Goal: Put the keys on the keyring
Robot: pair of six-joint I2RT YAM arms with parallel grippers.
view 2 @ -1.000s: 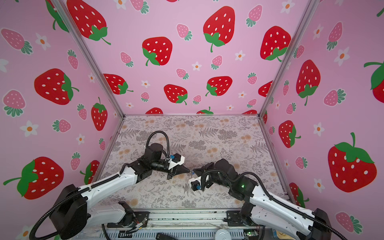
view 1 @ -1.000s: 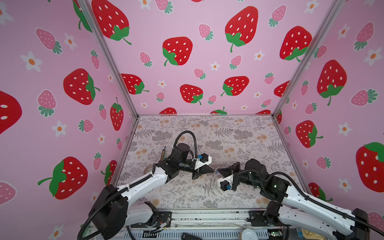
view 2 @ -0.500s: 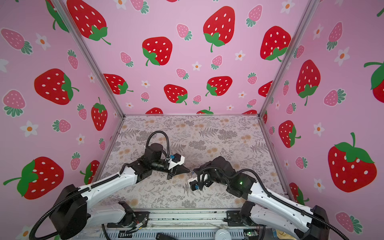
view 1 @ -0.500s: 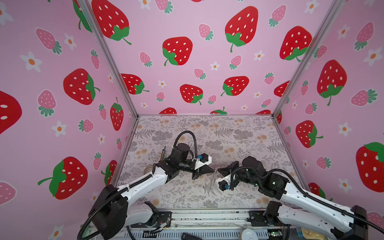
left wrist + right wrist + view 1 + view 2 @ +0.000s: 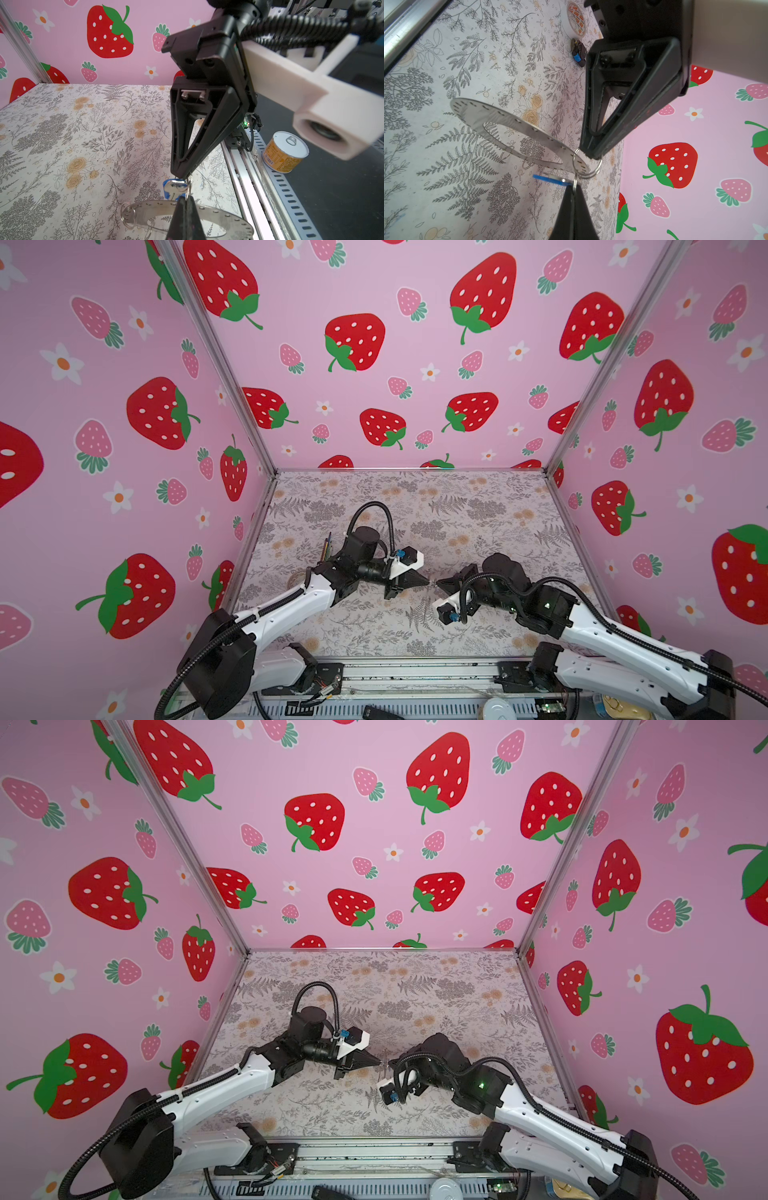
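- Centrally, left pincer (image 5: 425, 581): clamped shut on keyring (image 5: 500, 121) rim, lifting it clear of the counter (image 5: 457, 506), likely to present its holes.
- Right pincer (image 5: 439, 583): shut on keys (image 5: 550, 179) by their loop, just beside the keyring, seemingly for threading.

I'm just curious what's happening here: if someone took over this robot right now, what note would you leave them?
Left gripper: shut, pinching the keyring at its rim, by a split ring; the disc is tilted, gripped end raised.
Right gripper: shut on the small metal loop of the blue key, tip to tip with the left.
Done: both parts gripped and brought together.
Left: I cannot tell whether the loop is threaded onto the split ring; check, finish, release.
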